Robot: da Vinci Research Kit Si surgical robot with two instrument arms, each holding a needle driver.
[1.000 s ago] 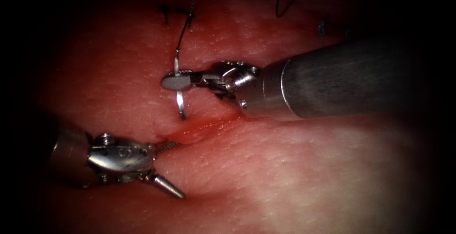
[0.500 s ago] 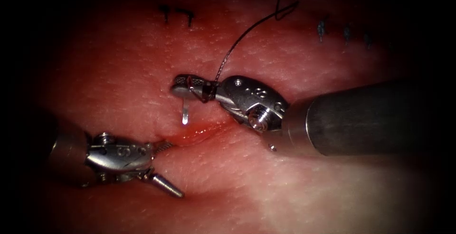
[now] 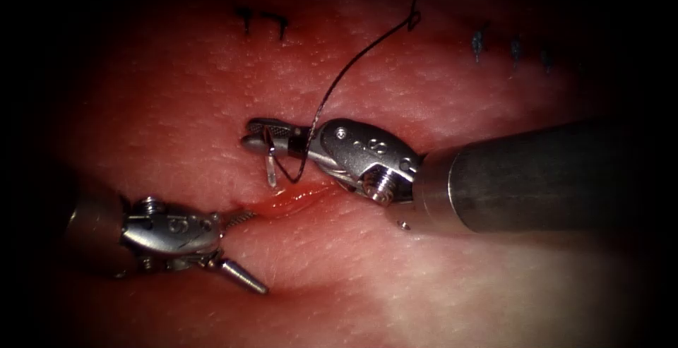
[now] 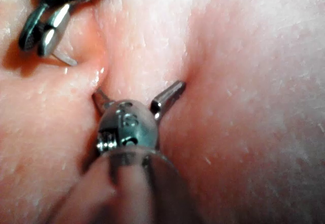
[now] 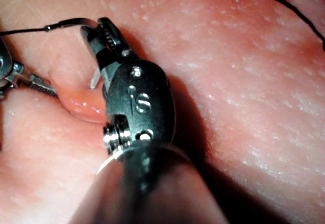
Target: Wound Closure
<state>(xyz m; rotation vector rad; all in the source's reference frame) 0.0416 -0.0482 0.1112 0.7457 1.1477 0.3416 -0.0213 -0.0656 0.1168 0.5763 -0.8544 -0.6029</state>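
My left tool (image 3: 240, 253) sits at the left end of the cut (image 3: 293, 196) with its jaws spread wide, gripping nothing — one jaw rests at the wound's edge. Moving right, my right tool (image 3: 265, 136) is clamped on the needle (image 3: 271, 171), whose point hangs just above the cut's upper lip, not in the tissue (image 3: 459, 284). The thread (image 3: 353, 58) trails up and away. I judge I'm lining up a bite — that calls for steady wrist rotation.

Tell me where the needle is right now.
In the endoscope view the needle is held in the right tool, its free end pointing down toward the cut, just above it; the open left tool holds nothing, lower left.
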